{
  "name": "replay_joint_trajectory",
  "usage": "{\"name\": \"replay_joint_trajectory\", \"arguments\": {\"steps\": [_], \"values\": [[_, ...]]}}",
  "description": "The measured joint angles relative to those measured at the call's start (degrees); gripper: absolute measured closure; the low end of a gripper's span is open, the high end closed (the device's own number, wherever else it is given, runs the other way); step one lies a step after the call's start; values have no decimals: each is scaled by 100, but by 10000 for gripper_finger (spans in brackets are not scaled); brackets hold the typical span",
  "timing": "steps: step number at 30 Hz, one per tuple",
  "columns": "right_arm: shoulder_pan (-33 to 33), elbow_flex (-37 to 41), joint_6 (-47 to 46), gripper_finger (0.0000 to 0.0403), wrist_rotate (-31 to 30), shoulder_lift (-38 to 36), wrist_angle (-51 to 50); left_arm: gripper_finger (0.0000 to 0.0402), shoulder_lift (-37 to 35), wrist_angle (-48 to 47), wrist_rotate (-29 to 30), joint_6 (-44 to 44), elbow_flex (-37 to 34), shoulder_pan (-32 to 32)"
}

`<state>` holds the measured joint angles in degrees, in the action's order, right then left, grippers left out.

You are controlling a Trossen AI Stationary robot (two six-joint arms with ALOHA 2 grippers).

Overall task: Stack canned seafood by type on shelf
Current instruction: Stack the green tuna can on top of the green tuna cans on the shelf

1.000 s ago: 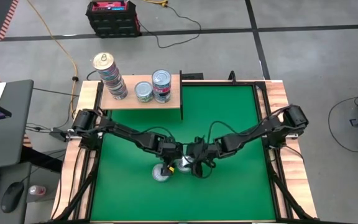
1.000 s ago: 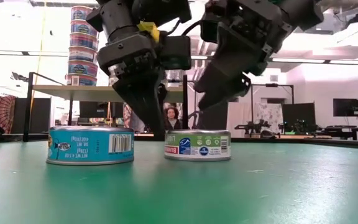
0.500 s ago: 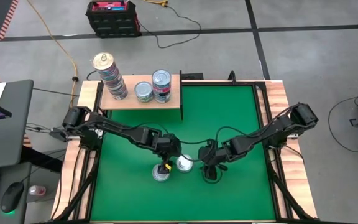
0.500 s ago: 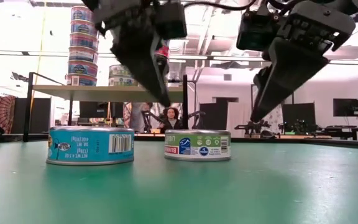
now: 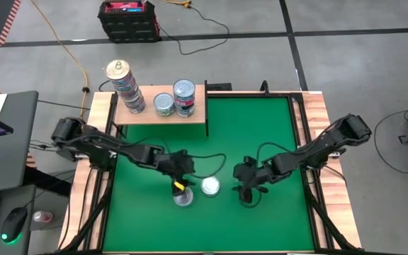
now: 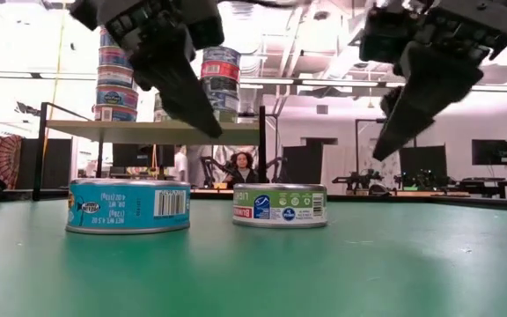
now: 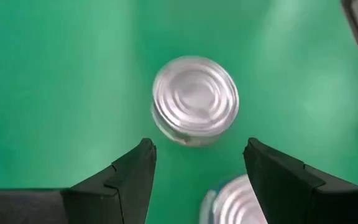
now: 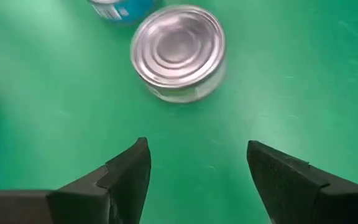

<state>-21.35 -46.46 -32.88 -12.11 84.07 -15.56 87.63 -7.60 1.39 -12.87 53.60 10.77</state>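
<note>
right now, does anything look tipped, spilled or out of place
Nothing stands out. Two round flat tins, blue-labelled and green-labelled, sit flat and apart on the green mat; the tin stacks on the light-wood shelf look upright.

The counter's green mat (image 5: 261,134) carries two flat tins side by side: a blue-labelled tin (image 6: 128,205) and a green-labelled tin (image 6: 280,204). The light-wood shelf (image 5: 144,114) (at the far left corner) holds a tall tin stack (image 5: 125,86), a single tin (image 5: 163,104) and a short stack (image 5: 184,97).

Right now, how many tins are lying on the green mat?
2: a blue-labelled tin beside a green-labelled tin, near the middle of the green mat. The rest are stacked on the shelf.
</note>
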Motion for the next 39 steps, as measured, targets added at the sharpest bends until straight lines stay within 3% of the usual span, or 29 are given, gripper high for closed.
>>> {"name": "replay_joint_trajectory", "arguments": {"steps": [3, 7, 13, 26, 30, 39], "values": [[-113, 643, -207, 113, -115, -202, 1021, 168, -162, 1142, 308, 282, -610, 109], [-248, 1312, 175, 113, -766, 20, 2357, 168, 106, 2465, 331, 693, -1105, 165], [-114, 1532, 673, 113, -880, 924, 3947, 168, 729, 2489, 365, 419, -1136, 133], [-7, 770, 944, 113, -957, 2168, 4174, 168, 805, 2169, 350, 1056, -1105, 137], [29, 625, 958, 113, -960, 2290, 4173, 168, 808, 2235, 474, 1054, -1105, 102], [51, 613, 940, 113, -919, 2296, 4179, 168, 1089, 1980, 134, 849, -1108, -47]]}}
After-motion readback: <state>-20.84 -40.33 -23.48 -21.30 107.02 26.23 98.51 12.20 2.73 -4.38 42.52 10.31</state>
